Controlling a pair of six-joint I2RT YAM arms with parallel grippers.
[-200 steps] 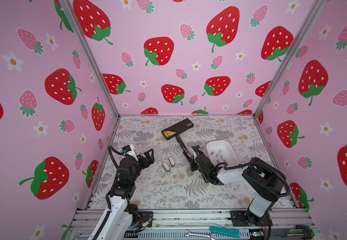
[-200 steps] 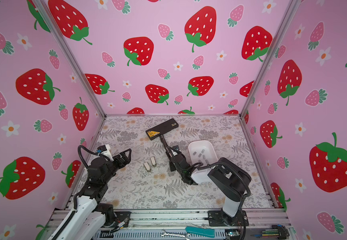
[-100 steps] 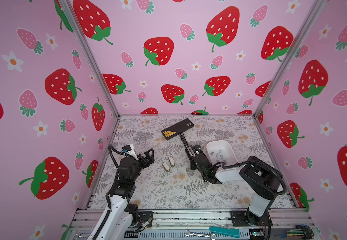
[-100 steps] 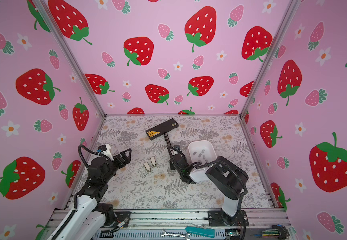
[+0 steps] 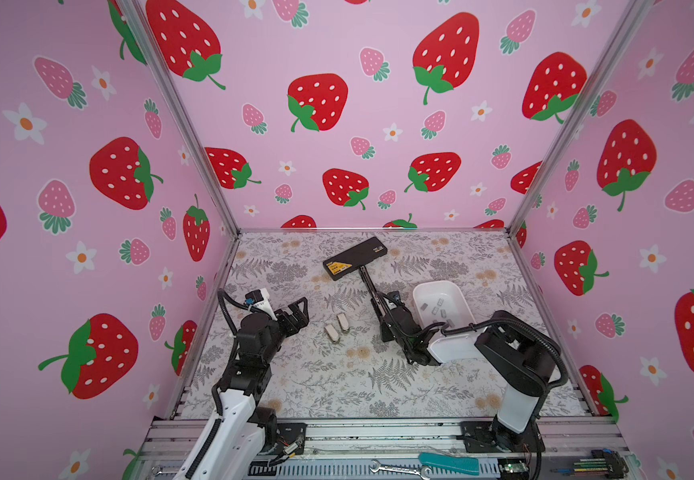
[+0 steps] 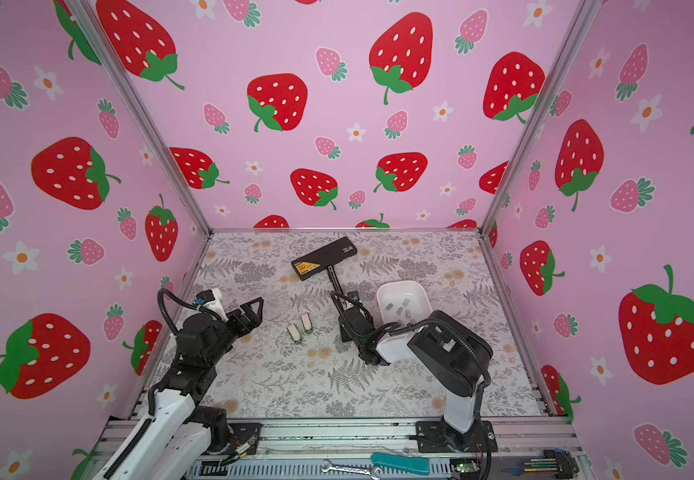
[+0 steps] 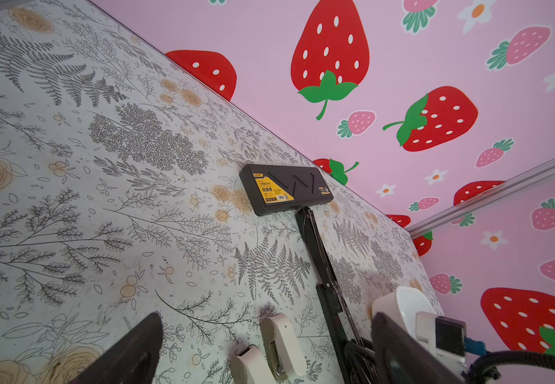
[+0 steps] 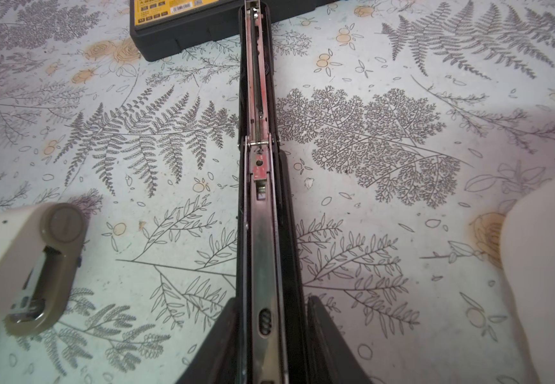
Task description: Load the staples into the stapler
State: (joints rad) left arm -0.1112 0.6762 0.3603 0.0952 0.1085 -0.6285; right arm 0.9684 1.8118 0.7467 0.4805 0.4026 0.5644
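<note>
Right wrist view shows the right gripper (image 8: 271,299) with its jaws slightly parted either side of the black stapler (image 8: 262,216), a sliver of gap on one side; a second ago they were pinched tighter. I judge the stapler released, lying flat and opened, ready for loading. The left gripper (image 5: 298,309) hangs wide open and empty. Only this close view shows the bare channel and spring. Only the top views show the staples (image 5: 434,309), in the white tray (image 5: 420,291) at 3 o'clock from the stapler.

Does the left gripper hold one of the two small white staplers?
No, the left gripper stands open and empty, apart from both small white staplers.
</note>
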